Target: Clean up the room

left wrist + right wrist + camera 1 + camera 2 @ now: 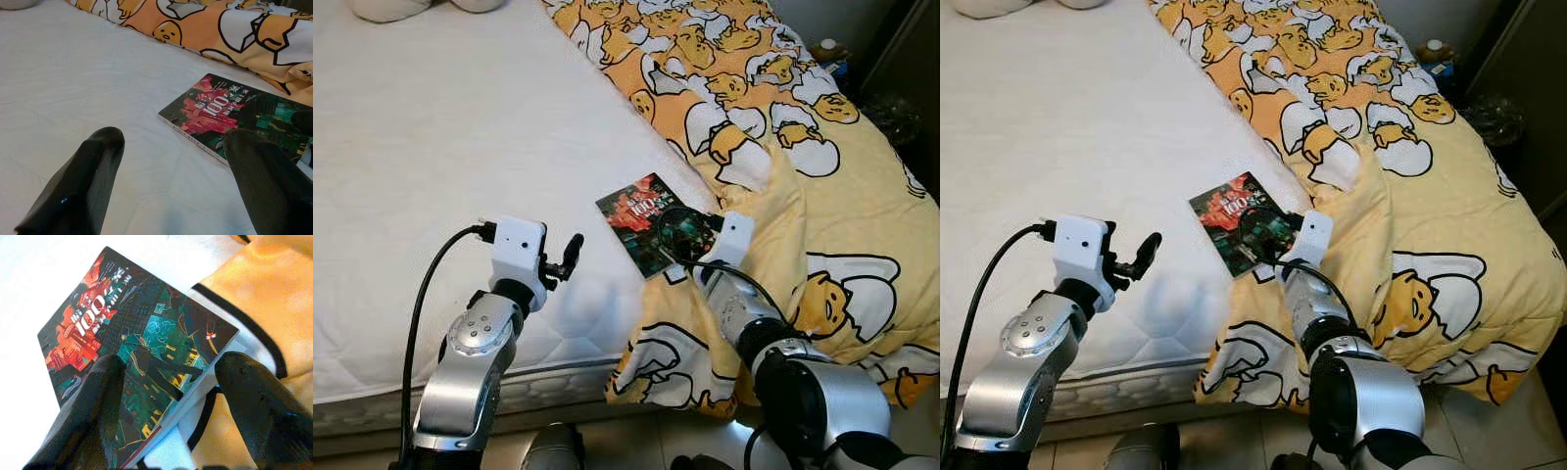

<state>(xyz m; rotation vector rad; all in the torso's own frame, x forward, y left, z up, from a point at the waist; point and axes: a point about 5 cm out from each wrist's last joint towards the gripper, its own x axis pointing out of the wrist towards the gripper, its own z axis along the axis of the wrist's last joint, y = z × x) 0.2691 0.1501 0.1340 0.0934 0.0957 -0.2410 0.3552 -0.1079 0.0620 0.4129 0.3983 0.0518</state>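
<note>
Across a wide bed with a white quilted mattress (431,147), a yellow-orange duvet printed with cartoon eggs (783,127) is bunched along the robot's right side and spills over the bed's near edge. A thin paperback book with a dark cover in red and green and white lettering (641,215) is seen lying flat on the bare mattress, close to the near edge and touching the folded hem of the duvet, which appears to lap under or against its near corner. The book is judged light and fairly stiff when flat, though bendable, with a glossy cover that may slip; a pinch across the free corner or long edge nearest the duvet would seem the surest hold, since little gap is offered between book and soft mattress. The right gripper (168,396) is spread wide, one black finger over the cover and the other beyond the book's edge above the duvet; nothing is pinched yet, and contact with the cover cannot be confirmed. The left gripper (173,181) is likewise spread and empty, held above the mattress beside the book.
</note>
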